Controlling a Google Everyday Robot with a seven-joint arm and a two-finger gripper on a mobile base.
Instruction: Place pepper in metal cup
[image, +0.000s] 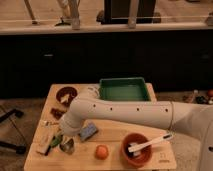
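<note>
While the white arm (125, 111) reaches across the wooden table (114, 163), its gripper (60, 135) hangs just over the short shiny metal cup (67, 145) at front left; a slim green pepper (56, 140) shows beside it, whether held I cannot tell

Just the one camera on this one. It sat up high and looked down at an angle across the wooden table (115, 164), facing the dark cabinets (100, 55) that ran across the upper half of the frame. It was pretty close in, with the table filling most of the lower half. The white arm (130, 112) came in from the right edge, and the gripper (62, 136) was at lower left, right by the metal cup (67, 145).
</note>
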